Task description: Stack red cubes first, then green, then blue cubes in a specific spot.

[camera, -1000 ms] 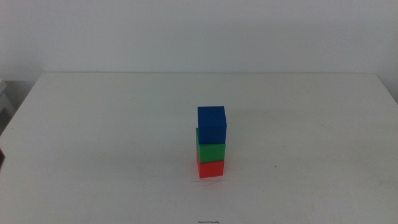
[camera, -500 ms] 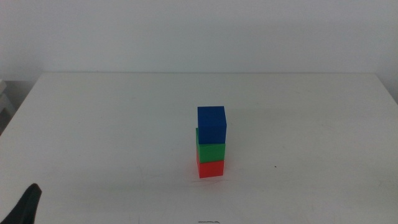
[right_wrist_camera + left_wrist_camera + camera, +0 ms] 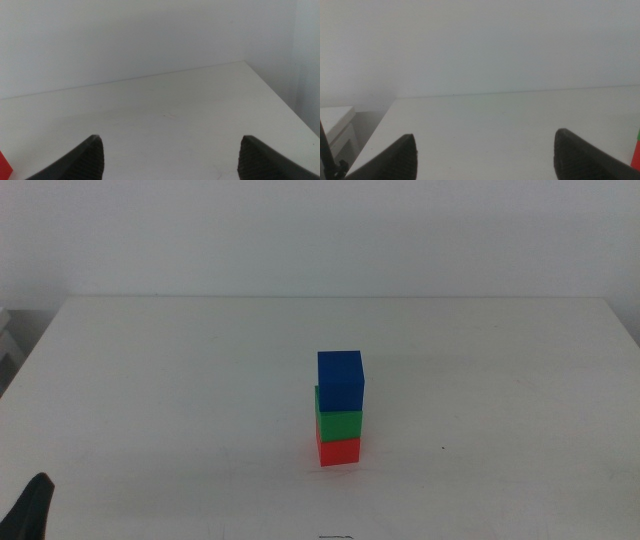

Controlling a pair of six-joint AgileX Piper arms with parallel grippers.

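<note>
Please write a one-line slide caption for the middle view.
Finished stack on the white table: red cube, green cube, blue cube on top; left pincer at the corner.

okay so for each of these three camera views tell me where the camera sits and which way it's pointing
Middle view: above the table's near edge, looking forward and down at the stack, blue cube on green cube on red cube; left gripper at the bottom corner.
Left wrist view: low, across the table; own open jaws.
Right wrist view: the same, opposite side.
All three show the red cube.
</note>
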